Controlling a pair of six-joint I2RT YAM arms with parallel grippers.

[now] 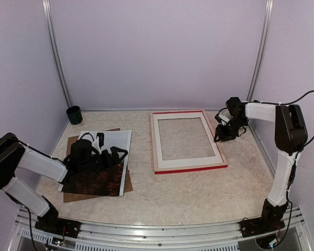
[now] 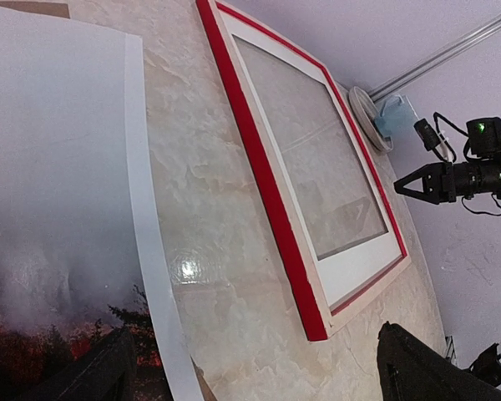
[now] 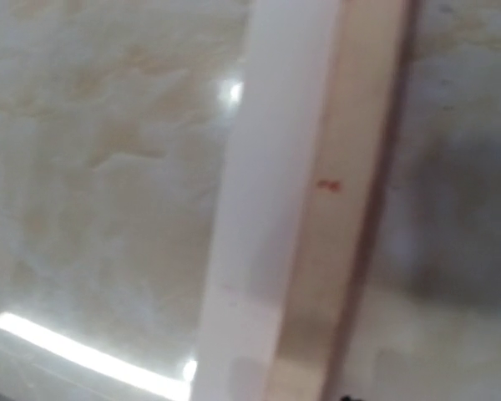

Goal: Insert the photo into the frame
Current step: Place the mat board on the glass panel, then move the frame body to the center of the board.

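The photo (image 1: pixel 97 182) lies at the left of the table, grey mist above a dark reddish landscape (image 2: pixel 50 209). My left gripper (image 1: pixel 111 147) hovers low over it, wide open; its dark fingertips (image 2: pixel 108 368) straddle the photo's right edge and bare table, holding nothing. The frame (image 1: pixel 188 168) lies flat at the centre, pale wood back up, red edges (image 2: pixel 271 192), with a white mat and glass inside. My right gripper (image 1: pixel 225 135) hangs just above the frame's right rail (image 3: pixel 351 184), jaws apart and empty. The right wrist view is blurred and shows no fingers.
Under the photo lie a white sheet (image 1: pixel 121 141) and a brown board (image 1: pixel 71 196). A dark cup (image 1: pixel 74 114) stands at the back left. A white round object (image 2: pixel 363 104) sits by the frame's far right corner. Walls close in the table.
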